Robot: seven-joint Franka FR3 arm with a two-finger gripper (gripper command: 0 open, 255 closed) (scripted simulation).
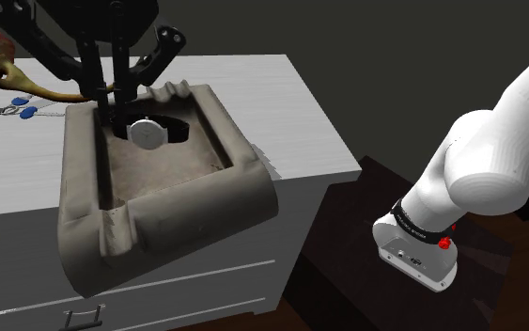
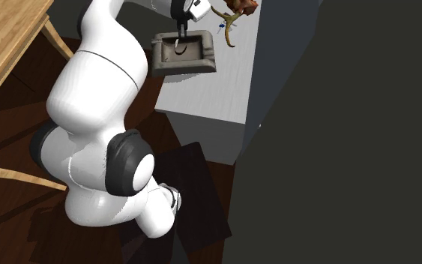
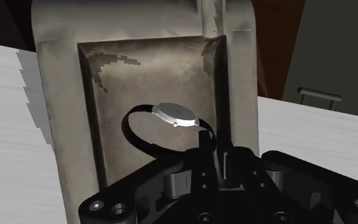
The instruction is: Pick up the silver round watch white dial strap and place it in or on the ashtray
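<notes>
Black two-finger gripper (image 1: 108, 111) low over grey, mottled square ashtray (image 1: 173, 221), at its far wall. Clamped or let go: cannot tell. Silver round watch with white dial and black looped strap (image 1: 147, 133) sits inside the ashtray's basin, just beside the gripper. Judgement: light; case stiff, smooth, likely slippery; glass may scratch; strap bends. Best hold: across the strap next to the case, not the dial.

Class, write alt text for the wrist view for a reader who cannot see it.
A watch with a silver case and black strap sits inside a grey square ashtray on a white surface. The black gripper hangs close by the strap.
</notes>
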